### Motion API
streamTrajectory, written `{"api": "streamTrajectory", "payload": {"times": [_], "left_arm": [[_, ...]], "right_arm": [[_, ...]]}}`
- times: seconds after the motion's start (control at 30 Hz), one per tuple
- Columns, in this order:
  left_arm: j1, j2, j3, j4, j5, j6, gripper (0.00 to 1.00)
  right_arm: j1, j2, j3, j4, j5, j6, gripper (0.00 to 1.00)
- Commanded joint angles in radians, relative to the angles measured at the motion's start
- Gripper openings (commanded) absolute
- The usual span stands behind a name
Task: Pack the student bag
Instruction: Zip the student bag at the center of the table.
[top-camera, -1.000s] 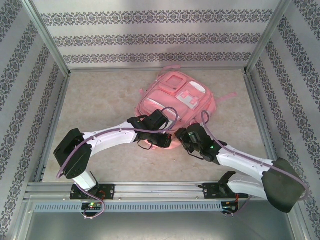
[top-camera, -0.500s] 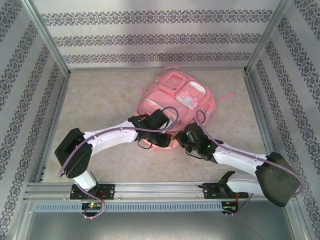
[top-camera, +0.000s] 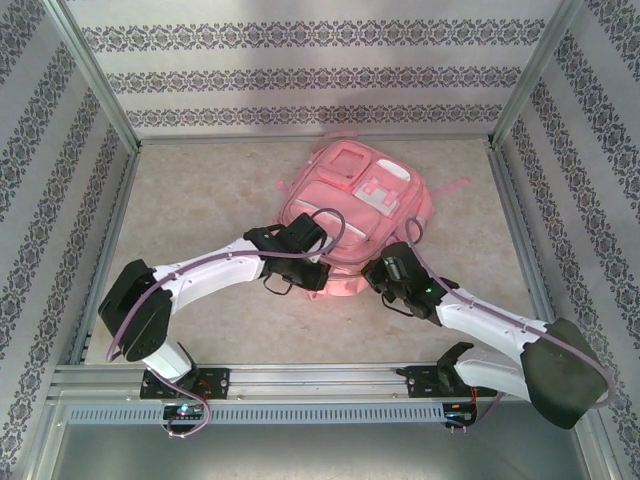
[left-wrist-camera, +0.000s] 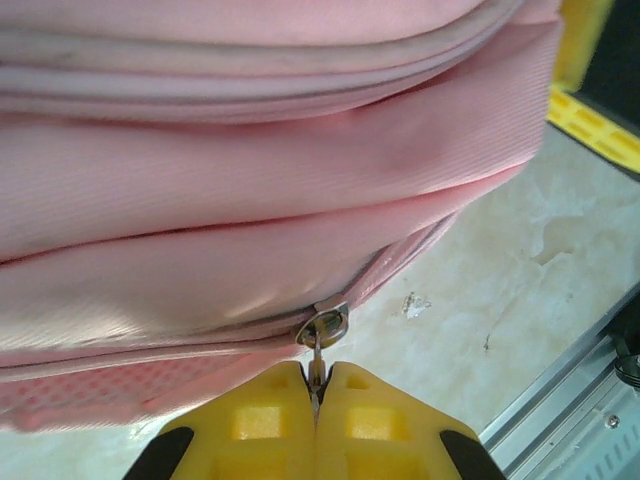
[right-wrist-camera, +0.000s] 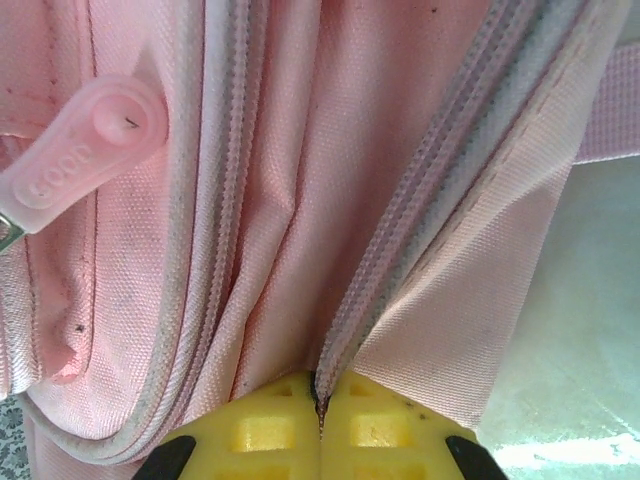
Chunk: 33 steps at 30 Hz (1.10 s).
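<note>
End of zip pull (left-wrist-camera: 321, 330) lost between pads of left tool (left-wrist-camera: 317, 378); near edge of student bag (top-camera: 352, 200) beneath both arms (top-camera: 215, 270)

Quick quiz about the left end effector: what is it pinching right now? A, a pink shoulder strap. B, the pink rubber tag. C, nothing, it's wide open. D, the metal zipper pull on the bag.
D: in the left wrist view the left end effector is closed on the thin metal zipper pull that hangs from the zip line of the student bag.
</note>
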Motion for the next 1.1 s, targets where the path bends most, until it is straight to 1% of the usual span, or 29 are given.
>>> {"api": "streamTrajectory", "payload": {"times": [0.0,0.27,0.4,0.47,0.53,0.63,0.77,0.97,1.07], "left_arm": [[0.053,-0.051,-0.031,-0.062,0.001,0.017,0.0],[0.133,-0.06,-0.056,-0.053,0.015,0.008,0.0],[0.148,-0.055,-0.065,-0.045,0.019,0.015,0.0],[0.145,-0.059,-0.076,-0.036,0.044,0.016,0.0],[0.129,-0.079,-0.095,-0.025,0.059,0.018,0.0],[0.083,-0.12,-0.115,-0.025,0.042,0.021,0.0],[0.04,-0.143,-0.136,-0.027,0.037,0.01,0.0],[-0.026,-0.141,-0.142,-0.007,0.037,-0.01,0.0],[-0.056,-0.113,-0.123,0.013,0.044,-0.027,0.0]], "right_arm": [[-0.061,-0.034,-0.017,-0.073,0.054,-0.075,0.0],[-0.197,-0.092,-0.012,-0.153,0.018,-0.168,0.0],[-0.229,-0.068,0.012,-0.182,0.016,-0.226,0.0],[-0.251,-0.034,0.025,-0.178,-0.004,-0.25,0.0],[-0.281,0.01,0.049,-0.16,-0.051,-0.29,0.0],[-0.327,0.118,0.141,-0.155,-0.179,-0.398,0.0],[-0.357,0.253,0.27,-0.175,-0.271,-0.486,0.0],[-0.362,0.4,0.435,-0.158,-0.4,-0.575,0.0],[-0.359,0.441,0.502,-0.179,-0.416,-0.59,0.0]]}}
